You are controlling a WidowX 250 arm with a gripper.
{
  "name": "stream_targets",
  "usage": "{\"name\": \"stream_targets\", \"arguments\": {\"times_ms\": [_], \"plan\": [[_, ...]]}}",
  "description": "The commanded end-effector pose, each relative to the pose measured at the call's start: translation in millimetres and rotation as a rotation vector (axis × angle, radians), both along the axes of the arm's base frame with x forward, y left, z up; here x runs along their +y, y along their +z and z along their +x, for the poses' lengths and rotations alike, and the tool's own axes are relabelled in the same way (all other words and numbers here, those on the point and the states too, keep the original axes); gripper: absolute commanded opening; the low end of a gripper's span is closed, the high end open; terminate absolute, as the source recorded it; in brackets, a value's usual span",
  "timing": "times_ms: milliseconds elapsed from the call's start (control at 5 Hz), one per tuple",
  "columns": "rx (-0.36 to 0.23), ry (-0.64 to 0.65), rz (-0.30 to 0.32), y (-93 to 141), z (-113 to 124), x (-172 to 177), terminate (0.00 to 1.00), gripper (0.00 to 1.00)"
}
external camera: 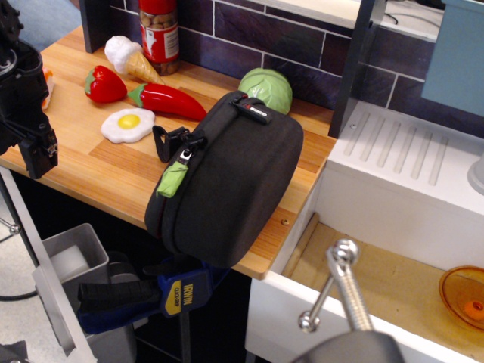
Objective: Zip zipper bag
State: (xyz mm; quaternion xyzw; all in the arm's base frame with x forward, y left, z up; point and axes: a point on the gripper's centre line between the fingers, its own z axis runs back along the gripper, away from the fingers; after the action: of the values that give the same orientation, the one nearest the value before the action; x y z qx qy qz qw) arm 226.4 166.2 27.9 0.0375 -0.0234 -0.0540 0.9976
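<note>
The zipper bag (227,181) is a large black rounded case that stands on its edge at the front of the wooden counter (113,162). Its zipper runs around the edge facing me. The green-taped pull (172,180) hangs on the left side, just below the black strap clip (168,141). A small red-white logo tag (255,111) sits on top. My gripper (39,159) is a black block at the far left edge, well apart from the bag and holding nothing that I can see. Its jaws are seen side-on, so I cannot tell their gap.
Toy food lies behind the bag: fried egg (127,124), red chili (170,100), red pepper (104,85), ice cream cone (130,59), cabbage (267,88), and a jar (159,34). A blue clamp (178,295) sits under the counter edge. The sink (378,280) with a faucet (344,283) is at right.
</note>
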Motion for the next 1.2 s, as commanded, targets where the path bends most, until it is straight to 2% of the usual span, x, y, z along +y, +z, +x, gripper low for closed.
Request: {"name": "stream_targets", "arguments": {"times_ms": [0,400,800,1000], "plan": [[0.0,0.0,0.0,0,0,0,0.0,1.0],[0.012,0.008,-0.127,57,-10,-30,0.0,1.0],[0.062,0.02,-0.242,89,-29,-93,0.0,1.0],[0.082,0.059,-0.283,93,-34,-128,0.0,1.0]]}}
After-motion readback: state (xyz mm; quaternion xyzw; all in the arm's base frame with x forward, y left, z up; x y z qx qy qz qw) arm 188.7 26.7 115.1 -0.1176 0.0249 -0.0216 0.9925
